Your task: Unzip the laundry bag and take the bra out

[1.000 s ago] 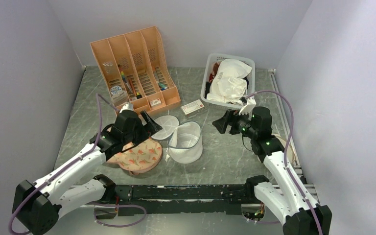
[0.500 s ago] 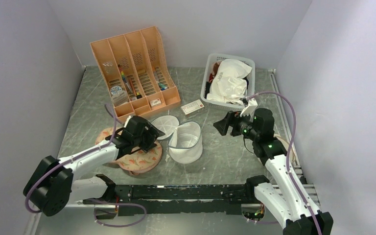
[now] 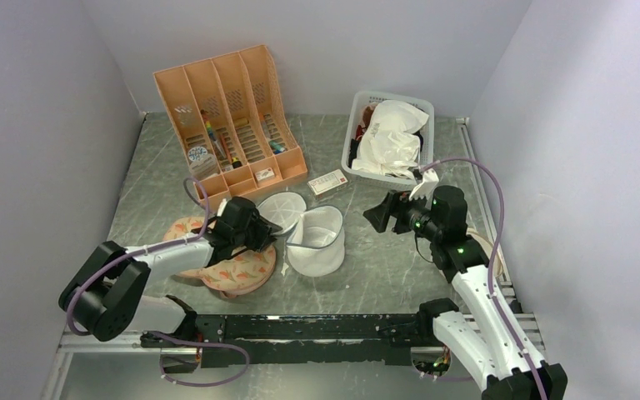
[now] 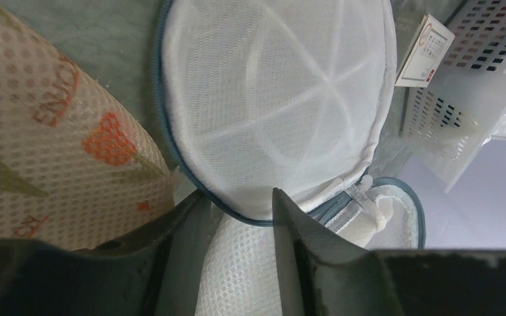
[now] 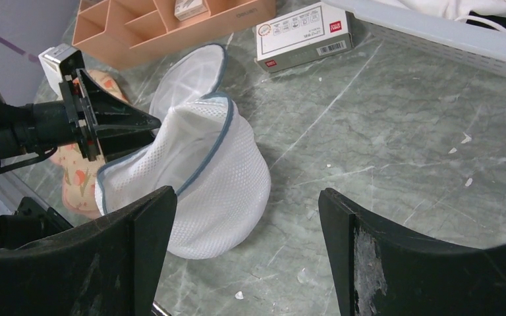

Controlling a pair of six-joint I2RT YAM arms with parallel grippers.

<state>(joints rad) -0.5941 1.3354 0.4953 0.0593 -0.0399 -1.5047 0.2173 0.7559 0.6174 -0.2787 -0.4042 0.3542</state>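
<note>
The laundry bag sits on the table, unzipped, its round lid thrown back on its far-left side. A white fold shows inside by the rim. It may be the bra, but I can't tell through the mesh. Behind the bag to the right, a basket holds crumpled white fabric over dark clothes. Behind it to the left, an orange organizer has small items in its slots. A small box lies just behind the bag and a carrot-print pad just left of it. My left gripper is at the lid's edge, fingers slightly spread, pinching nothing. My right gripper hovers right of the bag, spread wide. The bag is white mesh with a grey-blue zipper rim.
</note>
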